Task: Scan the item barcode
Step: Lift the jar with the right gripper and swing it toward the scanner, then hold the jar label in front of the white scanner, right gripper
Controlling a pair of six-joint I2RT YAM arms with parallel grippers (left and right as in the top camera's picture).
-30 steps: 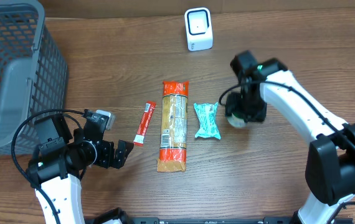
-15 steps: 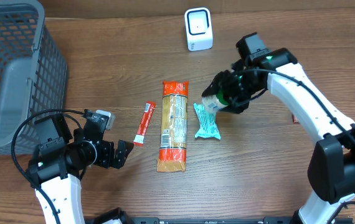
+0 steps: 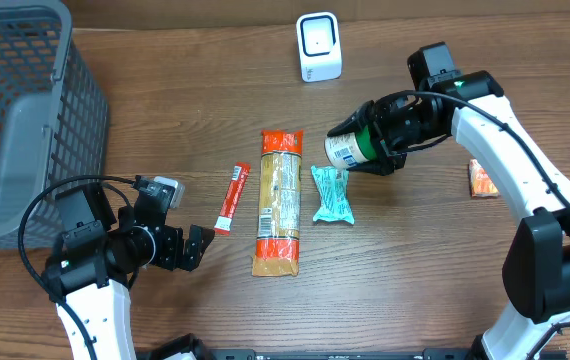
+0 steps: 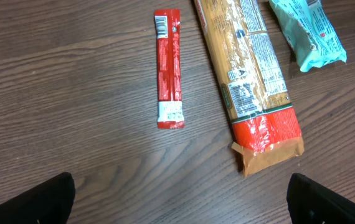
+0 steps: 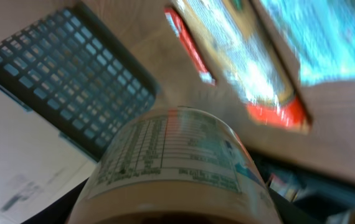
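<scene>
Overhead, landmark: long clear plastic pasta packet with red-orange ends [image 3: 279, 200], flat on the brown wooden table [image 3: 165, 90].
Overhead, task item: round jar with a white-and-green printed label [image 3: 349, 149], tipped on its side right of the packet's far end, just above the top of the teal wrapper.
Overhead, right gripper [image 3: 385, 138]: fingers clamped around the jar's body.
Overhead, scanner: small white box-shaped barcode scanner with a dark window [image 3: 319, 46], beyond the packet's far end, well apart from the jar.
Overhead, left gripper [image 3: 195, 248]: fingers spread wide, holding nothing, left of the packet's near end.
Overhead, other items: thin red stick sachet [image 3: 232, 197] just left of the packet; crinkled teal foil wrapper [image 3: 331, 192] just right of it; small orange packet [image 3: 481, 178] far right; grey plastic mesh basket [image 3: 25, 120] far left.
Left wrist, view: the sachet [image 4: 168, 68] left of the packet [image 4: 252, 74], the wrapper [image 4: 308, 34] to its right; both dark fingertips [image 4: 34, 202] at the lower corners, far apart.
Right wrist, view: the jar [image 5: 177, 162] fills the foreground, its printed panel facing the camera; the packet [image 5: 252, 68] and the basket [image 5: 71, 81] are blurred behind.
</scene>
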